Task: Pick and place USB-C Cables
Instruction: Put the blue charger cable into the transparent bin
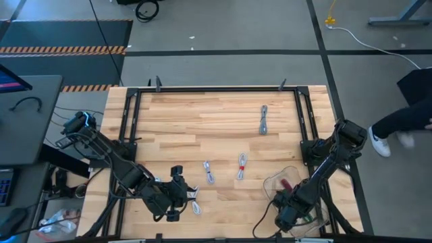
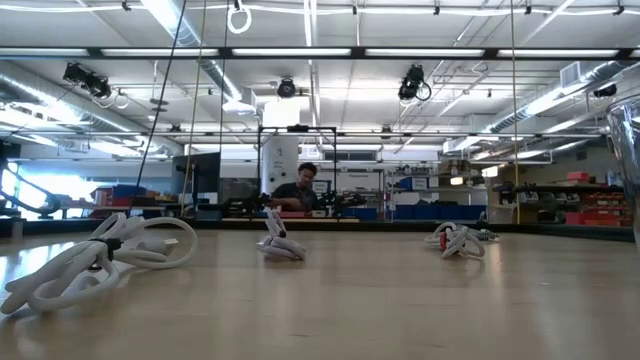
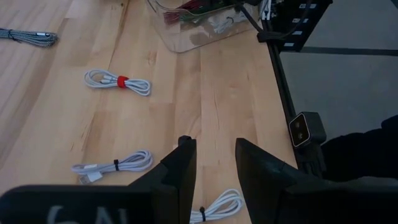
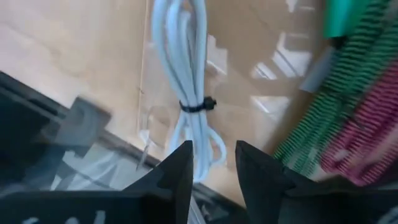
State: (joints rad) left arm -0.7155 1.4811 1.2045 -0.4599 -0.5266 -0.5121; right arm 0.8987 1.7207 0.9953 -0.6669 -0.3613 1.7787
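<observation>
My left gripper (image 1: 182, 197) (image 3: 214, 168) is open well above the table's near left part. A white USB-C cable (image 1: 194, 206) (image 3: 217, 208) lies on the wood under the gap between its fingers. My right gripper (image 1: 285, 214) (image 4: 214, 171) is open over the clear plastic tray (image 1: 270, 181). It points down at a white cable with a black tie (image 4: 189, 93) that lies in the tray beside green (image 4: 348, 56) and pink (image 4: 367, 137) cables. Another white cable (image 1: 209, 172) (image 3: 115, 165), one with a red tie (image 1: 241, 165) (image 3: 118, 81) and a grey cable (image 1: 263, 120) (image 3: 28, 37) lie flat on the wood.
A black metal frame (image 1: 216, 89) runs round the tabletop, with posts near both arm bases. The tray (image 3: 193, 25) stands at the near right. The low view shows cables (image 2: 90, 260) on the wood and a person (image 2: 300, 190) far off in the room.
</observation>
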